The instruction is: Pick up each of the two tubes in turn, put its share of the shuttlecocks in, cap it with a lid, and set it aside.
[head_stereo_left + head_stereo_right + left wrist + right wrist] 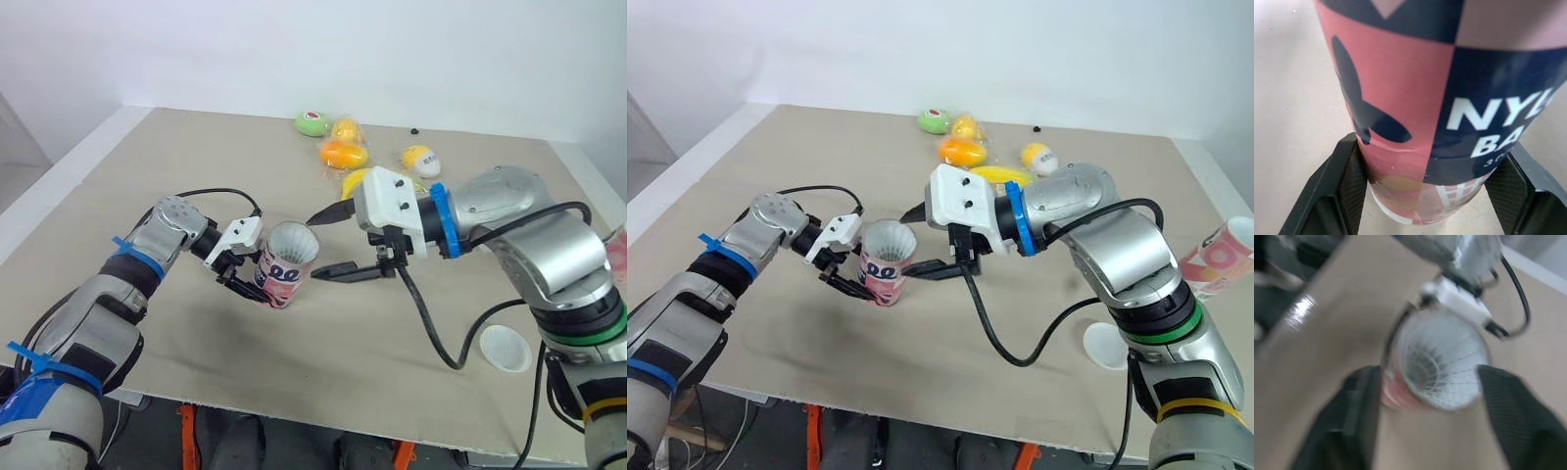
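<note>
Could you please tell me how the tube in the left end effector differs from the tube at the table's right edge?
The held tube stands nearly upright, clamped by the left end effector; the other tube lies on its side, untouched. The held tube has a white shuttlecock in its mouth; the other's contents are unclear. Both are pink-patterned.

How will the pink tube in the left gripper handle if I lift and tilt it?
The pink tube looks like thin printed card, so probably light and easy to dent. The left gripper clamps it near its base, so its uncapped top may sway. Being round, it would likely roll if laid down.
</note>
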Controlling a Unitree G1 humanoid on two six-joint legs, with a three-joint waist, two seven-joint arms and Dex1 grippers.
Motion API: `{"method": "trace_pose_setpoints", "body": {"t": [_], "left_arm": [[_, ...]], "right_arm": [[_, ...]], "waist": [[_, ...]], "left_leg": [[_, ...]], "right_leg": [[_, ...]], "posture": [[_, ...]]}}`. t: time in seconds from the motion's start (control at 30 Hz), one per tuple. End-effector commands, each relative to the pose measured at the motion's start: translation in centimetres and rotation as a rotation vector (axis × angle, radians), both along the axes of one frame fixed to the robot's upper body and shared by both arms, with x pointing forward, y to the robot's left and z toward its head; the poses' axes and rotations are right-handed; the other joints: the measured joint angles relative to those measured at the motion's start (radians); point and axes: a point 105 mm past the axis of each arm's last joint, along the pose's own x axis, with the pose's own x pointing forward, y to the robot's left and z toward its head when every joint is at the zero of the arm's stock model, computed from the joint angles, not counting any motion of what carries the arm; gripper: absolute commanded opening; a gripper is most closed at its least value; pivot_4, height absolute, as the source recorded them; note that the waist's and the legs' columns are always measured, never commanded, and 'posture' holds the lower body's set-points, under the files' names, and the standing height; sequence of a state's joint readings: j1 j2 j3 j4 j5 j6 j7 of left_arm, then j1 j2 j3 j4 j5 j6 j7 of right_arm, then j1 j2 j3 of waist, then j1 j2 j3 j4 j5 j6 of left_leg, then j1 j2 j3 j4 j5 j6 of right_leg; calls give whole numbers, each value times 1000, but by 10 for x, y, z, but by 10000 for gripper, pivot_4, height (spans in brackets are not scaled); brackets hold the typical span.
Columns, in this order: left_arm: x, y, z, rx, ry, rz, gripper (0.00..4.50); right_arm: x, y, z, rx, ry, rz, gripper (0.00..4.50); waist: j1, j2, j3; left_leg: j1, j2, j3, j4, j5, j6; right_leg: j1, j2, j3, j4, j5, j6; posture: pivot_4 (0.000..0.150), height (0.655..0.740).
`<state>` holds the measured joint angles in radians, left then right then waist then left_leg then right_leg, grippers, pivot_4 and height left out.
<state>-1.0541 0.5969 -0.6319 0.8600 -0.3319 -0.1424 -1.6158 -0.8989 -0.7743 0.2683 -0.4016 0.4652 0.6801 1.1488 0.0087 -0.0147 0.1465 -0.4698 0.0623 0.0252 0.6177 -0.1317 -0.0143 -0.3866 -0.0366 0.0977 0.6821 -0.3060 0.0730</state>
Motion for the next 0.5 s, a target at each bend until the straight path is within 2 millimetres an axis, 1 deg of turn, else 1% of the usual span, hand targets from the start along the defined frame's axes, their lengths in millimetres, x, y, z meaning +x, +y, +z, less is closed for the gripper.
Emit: {"method": "trace_pose_setpoints", "body": {"t": [0.03, 0.07, 0.1, 0.17, 0.2, 0.27, 0.33, 0.37, 0.4, 0.47, 0.5], "left_arm": [[-9, -3, -24, 70, 61, -22, 31389], [-9, -3, -24, 68, 61, -23, 31389], [-9, -3, -24, 66, 62, -24, 31389], [-10, -3, -24, 60, 62, -24, 31389], [-10, -3, -24, 58, 63, -24, 31389], [-11, -3, -25, 53, 63, -23, 31389], [-12, -1, -26, 45, 69, -20, 31389], [-14, -1, -27, 45, 72, -20, 31389], [-14, 0, -28, 46, 74, -20, 31389], [-15, 0, -28, 47, 75, -21, 31389], [-15, 0, -29, 47, 74, -22, 31389]], "right_arm": [[-2, -19, 19, 118, 16, -60, 43532], [0, -27, 22, 153, 23, -93, 43532], [9, -40, 24, 202, 9, -172, 43532], [36, -77, 24, 295, -73, -416, 43532], [44, -91, 23, 320, -94, -503, 43532], [52, -122, 4, 317, -116, -656, 43532], [61, -174, -28, 350, -107, -935, 43532], [62, -195, -43, 371, -86, -1052, 43532], [64, -215, -54, 372, -104, -1160, 43532], [67, -239, -69, 387, -122, -1294, 43532], [68, -247, -76, 387, -128, -1339, 43532]], "waist": [[0, 0, 0], [1, -1, 0], [1, -1, 0], [2, -1, 0], [2, -1, 0], [3, -1, 0], [5, -2, -1], [5, -3, -1], [4, -2, -1], [0, 1, -1], [-2, 4, 0]], "left_leg": [[0, 0, 0, 0, 0, 0], [0, 0, 0, 0, 0, 0], [0, 0, -1, 0, 0, 0], [0, -1, 0, 0, 0, 0], [0, -1, 0, 0, 0, 0], [0, -1, -1, 0, 0, 0], [0, -2, -1, 0, 0, 0], [0, -3, -3, 0, 0, 0], [0, -3, -4, 0, -1, 1], [0, -4, -4, 0, -1, 1], [0, -4, -3, 0, -1, 1]], "right_leg": [[0, 0, 0, 0, 0, 0], [0, 0, 0, 0, 0, 0], [1, 0, 0, 0, 0, 0], [1, -1, 0, 0, 0, 0], [1, -1, 0, -1, 0, 0], [1, 0, 0, -1, 0, 0], [2, 0, 0, 0, 0, 3], [6, 0, 0, -1, 0, 5], [6, 0, 0, 0, -1, 6], [7, 0, 1, 0, -1, 6], [7, 0, 2, 0, -1, 7]], "posture": [[1500, 7179], [1500, 7179], [1500, 7179], [1500, 7179], [1500, 7179], [1500, 7179], [1500, 7179], [1500, 7179], [1500, 7179], [1500, 7179], [1500, 7179]]}}
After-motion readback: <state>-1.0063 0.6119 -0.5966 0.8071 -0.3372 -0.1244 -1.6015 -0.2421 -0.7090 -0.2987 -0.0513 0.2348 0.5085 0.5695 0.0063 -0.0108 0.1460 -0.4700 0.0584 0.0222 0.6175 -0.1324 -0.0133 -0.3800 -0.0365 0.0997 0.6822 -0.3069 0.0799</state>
